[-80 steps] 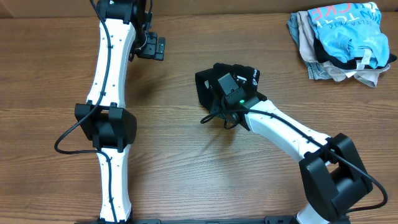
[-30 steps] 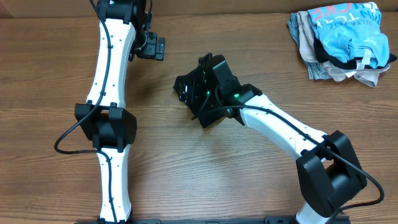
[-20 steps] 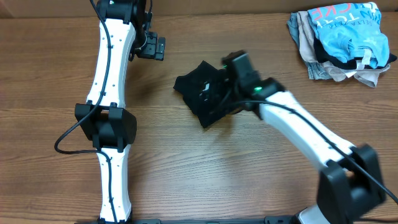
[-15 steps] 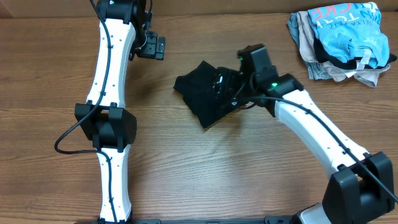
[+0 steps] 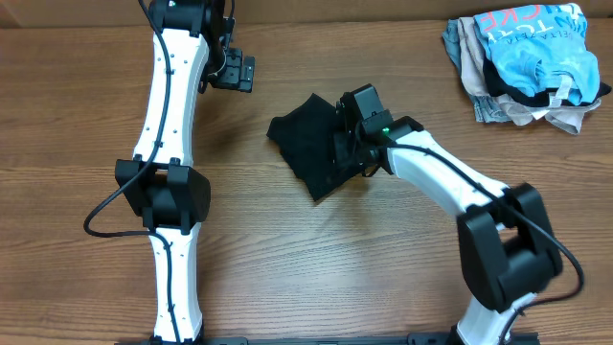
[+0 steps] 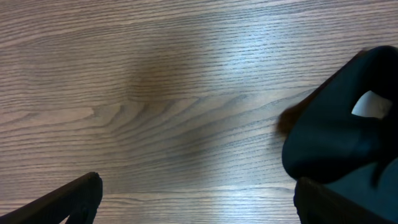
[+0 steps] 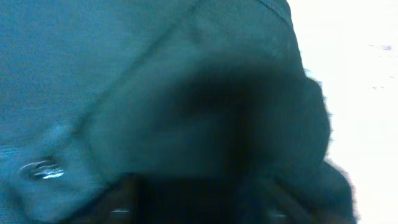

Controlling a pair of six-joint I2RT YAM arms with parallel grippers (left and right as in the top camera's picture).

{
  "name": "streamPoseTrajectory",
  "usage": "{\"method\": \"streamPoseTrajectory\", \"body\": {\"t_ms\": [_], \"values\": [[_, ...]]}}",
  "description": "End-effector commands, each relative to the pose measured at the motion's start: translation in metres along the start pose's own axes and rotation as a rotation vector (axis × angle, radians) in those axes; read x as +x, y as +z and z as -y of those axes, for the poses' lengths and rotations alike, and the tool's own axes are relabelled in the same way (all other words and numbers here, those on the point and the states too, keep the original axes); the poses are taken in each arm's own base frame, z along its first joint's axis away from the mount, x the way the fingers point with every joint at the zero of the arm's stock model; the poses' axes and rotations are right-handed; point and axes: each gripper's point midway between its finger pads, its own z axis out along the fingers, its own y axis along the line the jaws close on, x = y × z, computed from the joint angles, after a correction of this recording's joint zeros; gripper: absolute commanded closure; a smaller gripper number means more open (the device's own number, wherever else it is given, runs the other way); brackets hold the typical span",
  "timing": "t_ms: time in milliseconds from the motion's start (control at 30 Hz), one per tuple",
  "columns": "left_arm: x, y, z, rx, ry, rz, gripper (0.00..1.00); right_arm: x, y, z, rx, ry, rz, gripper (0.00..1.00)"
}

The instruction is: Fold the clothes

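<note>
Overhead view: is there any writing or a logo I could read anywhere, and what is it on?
Light blue tee: red and dark blue printed letters, upside down and broken by folds, too small to read.
Black shirt: no writing or logo shows.
Nothing else in the views carries readable text.

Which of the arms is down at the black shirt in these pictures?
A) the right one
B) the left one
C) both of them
A: the right gripper is down on the black shirt, while the left gripper hangs over the bare table, apart from the shirt.
</note>
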Motion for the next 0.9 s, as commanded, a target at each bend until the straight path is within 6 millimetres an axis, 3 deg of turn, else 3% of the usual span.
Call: {"method": "streamPoseTrajectory", "body": {"t_ms": [0, 333, 367, 500, 600, 633, 767, 867], "values": [[0.000, -0.004, -0.005, -0.010, 0.001, 0.005, 0.00, 0.016, 0.031, 0.012, 0.052, -0.100, -0.069, 0.16], [0.000, -0.004, -0.005, -0.010, 0.001, 0.008, 0.00, 0.022, 0.032, 0.037, 0.106, -0.064, -0.109, 0.05], [0.000, -0.004, -0.005, -0.010, 0.001, 0.008, 0.00, 0.024, 0.031, 0.038, 0.109, -0.059, -0.117, 0.00], [-0.001, -0.004, -0.005, -0.009, 0.001, 0.010, 0.00, 0.024, 0.021, 0.040, 0.118, 0.016, -0.144, 0.00], [-0.002, -0.004, -0.005, -0.010, 0.001, 0.013, 0.00, 0.008, -0.002, 0.031, 0.089, 0.062, -0.135, 0.00], [-0.002, -0.004, -0.006, -0.010, 0.001, 0.015, 0.00, -0.006, -0.024, 0.026, 0.083, 0.100, -0.119, 0.00], [-0.003, -0.004, -0.006, -0.010, 0.001, 0.017, 0.00, -0.026, -0.067, 0.018, 0.071, 0.119, -0.107, 0.00], [-0.003, -0.004, -0.006, -0.010, 0.001, 0.019, 0.00, -0.032, -0.081, 0.016, 0.068, 0.100, -0.102, 0.00]]}}
